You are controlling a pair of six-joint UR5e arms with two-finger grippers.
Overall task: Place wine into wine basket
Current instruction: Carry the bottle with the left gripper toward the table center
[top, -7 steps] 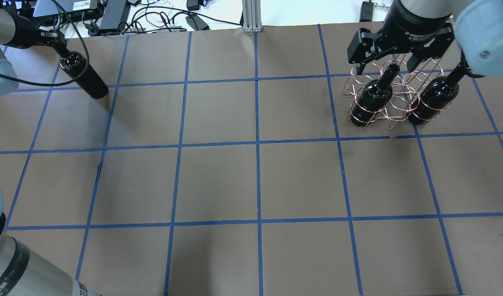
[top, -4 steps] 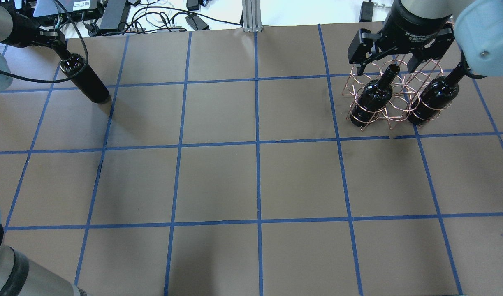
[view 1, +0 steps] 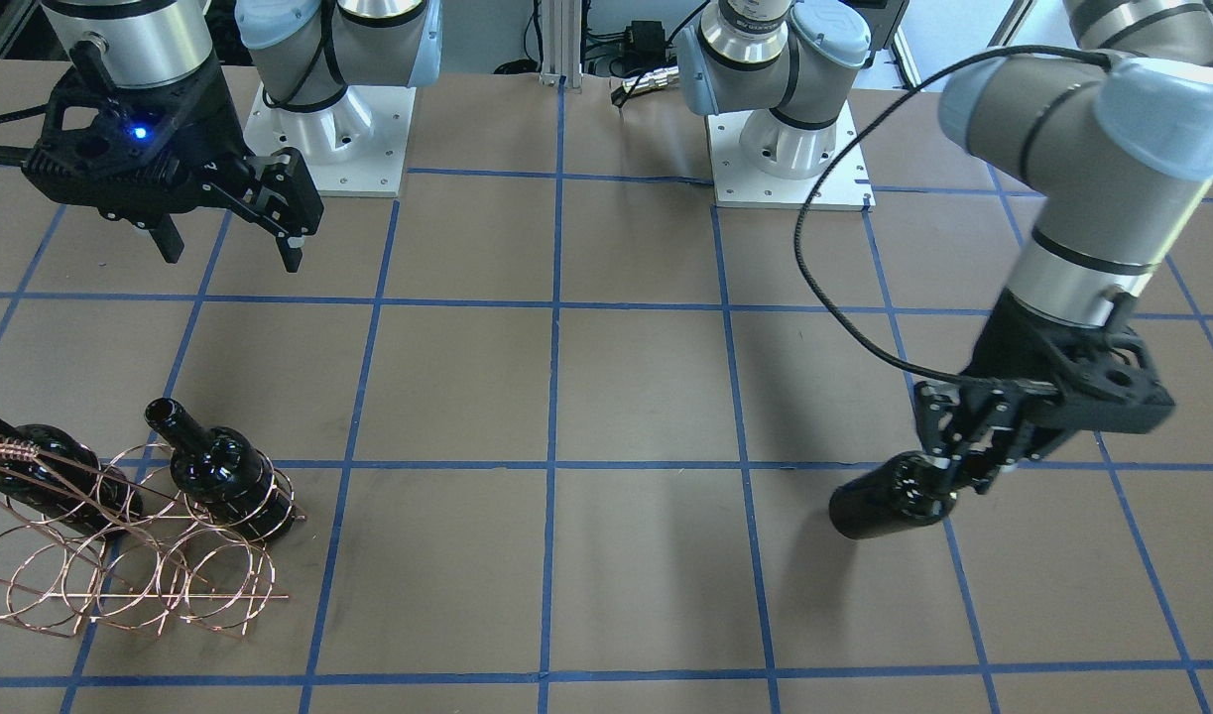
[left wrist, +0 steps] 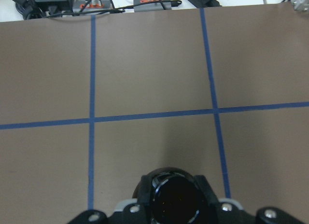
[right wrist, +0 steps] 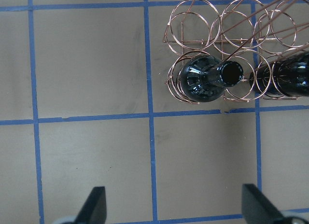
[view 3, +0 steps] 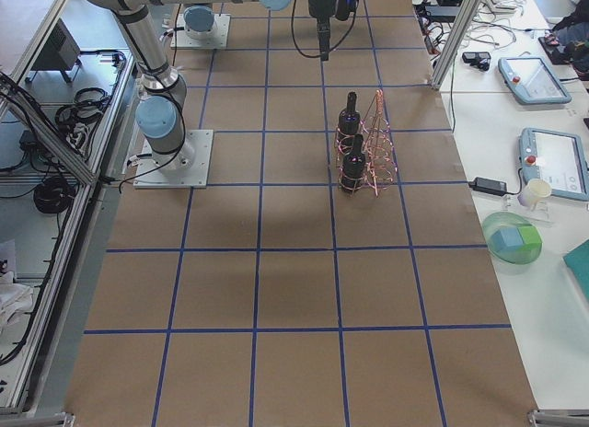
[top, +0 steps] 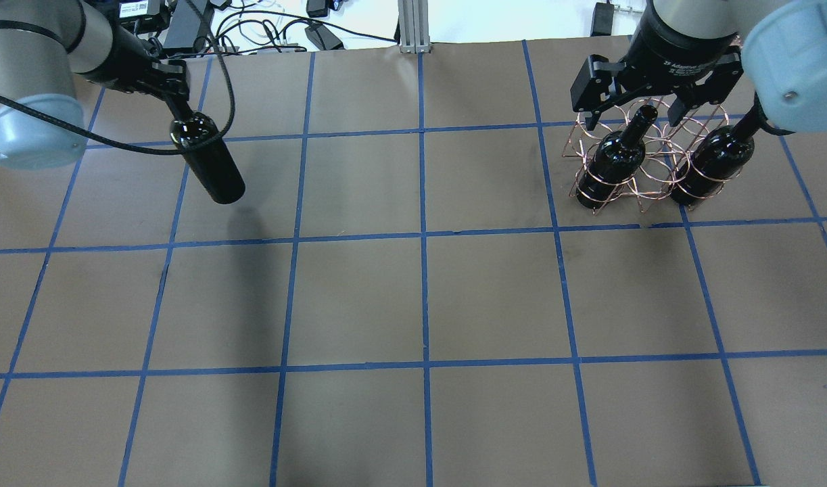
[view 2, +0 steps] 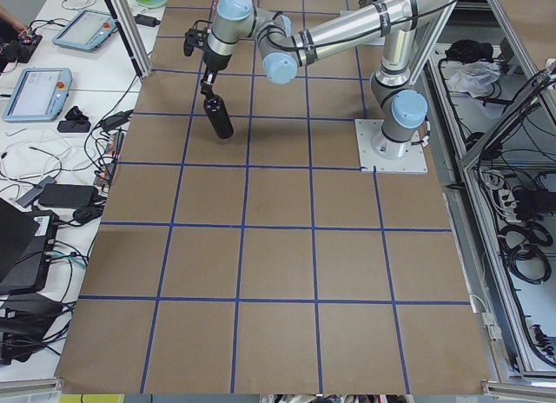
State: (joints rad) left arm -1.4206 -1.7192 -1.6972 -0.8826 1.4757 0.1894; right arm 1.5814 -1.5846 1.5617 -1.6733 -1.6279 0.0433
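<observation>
My left gripper (top: 176, 107) is shut on the neck of a near-black wine bottle (top: 207, 164) and holds it tilted above the table at the far left; it also shows in the front view (view 1: 882, 504) and from above in the left wrist view (left wrist: 175, 199). The copper wire wine basket (top: 656, 177) stands at the far right with two bottles upright in its loops, one (top: 608, 166) on the left and one (top: 714, 161) on the right. My right gripper (top: 640, 111) is open and empty above the basket (right wrist: 203, 26).
Cables and electronics (top: 183, 24) lie beyond the table's far edge beside an aluminium post (top: 413, 27). The arms' base plates (view 1: 323, 149) (view 1: 789, 164) sit at the robot's side. Blue tape lines grid the brown table.
My left gripper has carried the bottle to the right, toward the table's middle, and it hangs clear of the table. The right gripper and basket have barely moved.
</observation>
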